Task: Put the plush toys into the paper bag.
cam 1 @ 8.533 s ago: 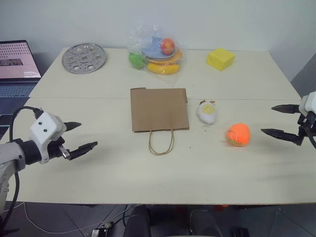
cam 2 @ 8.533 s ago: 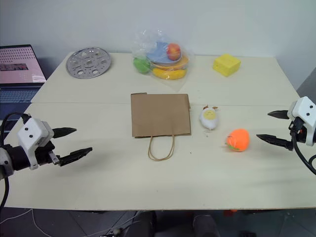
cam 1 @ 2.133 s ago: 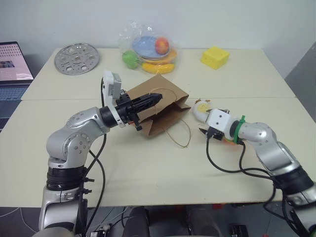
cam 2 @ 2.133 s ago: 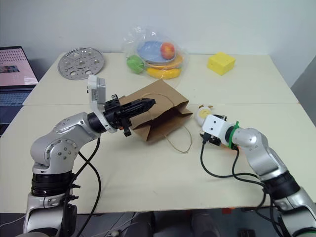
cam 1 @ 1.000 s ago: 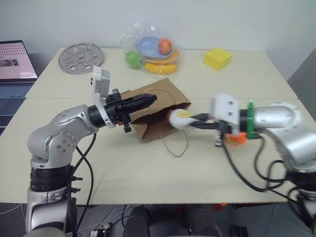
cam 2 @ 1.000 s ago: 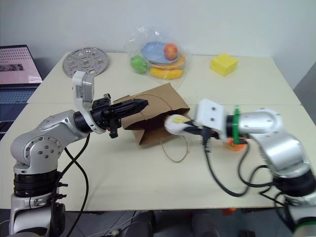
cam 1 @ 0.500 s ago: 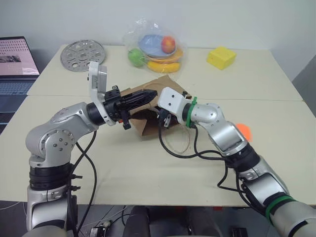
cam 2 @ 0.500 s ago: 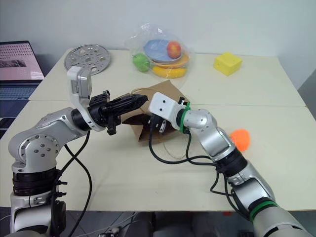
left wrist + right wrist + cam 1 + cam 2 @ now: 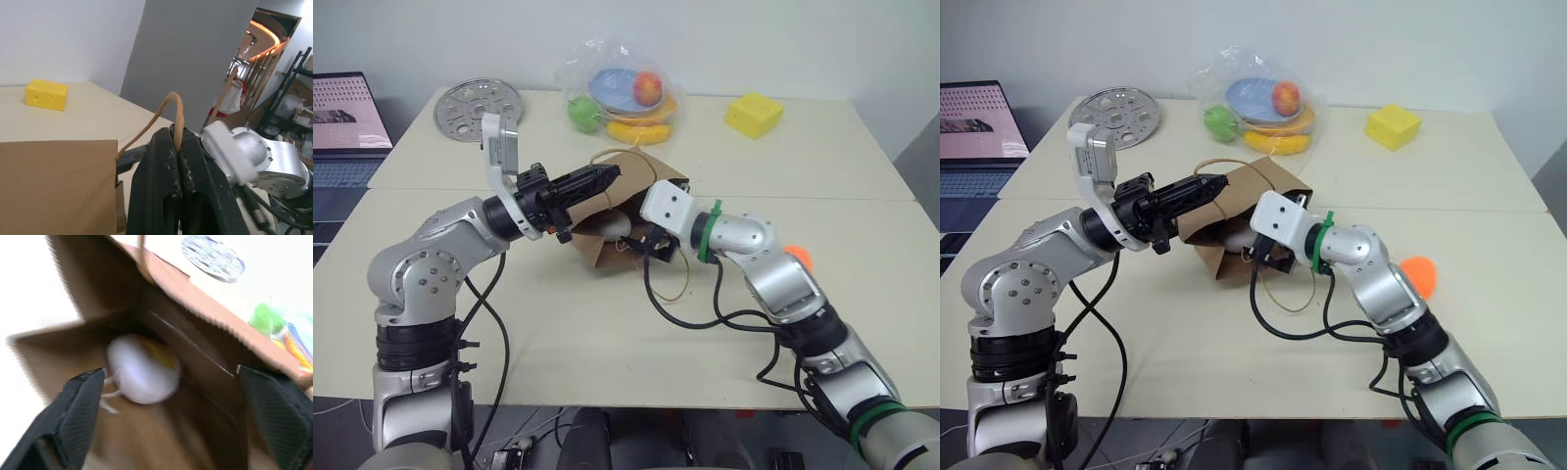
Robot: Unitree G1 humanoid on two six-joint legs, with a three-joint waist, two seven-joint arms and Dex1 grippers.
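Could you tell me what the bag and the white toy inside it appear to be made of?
The paper bag looks like matte brown kraft paper: creased walls, a zigzag-cut rim, twisted cord handles. The white toy seems soft plush, rounded and dull, with a yellow patch; its fabric cannot be told.

Two plush toys: white one (image 9: 143, 368), orange one (image 9: 1417, 273). One paper bag (image 9: 1255, 201). One yellow cube (image 9: 1393, 127). One perforated metal disc (image 9: 1112, 111). One laptop (image 9: 977, 122).

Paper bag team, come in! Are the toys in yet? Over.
Left hand shut on bag handle. Right hand open at paper bag mouth. White plush inside; orange ball outside.
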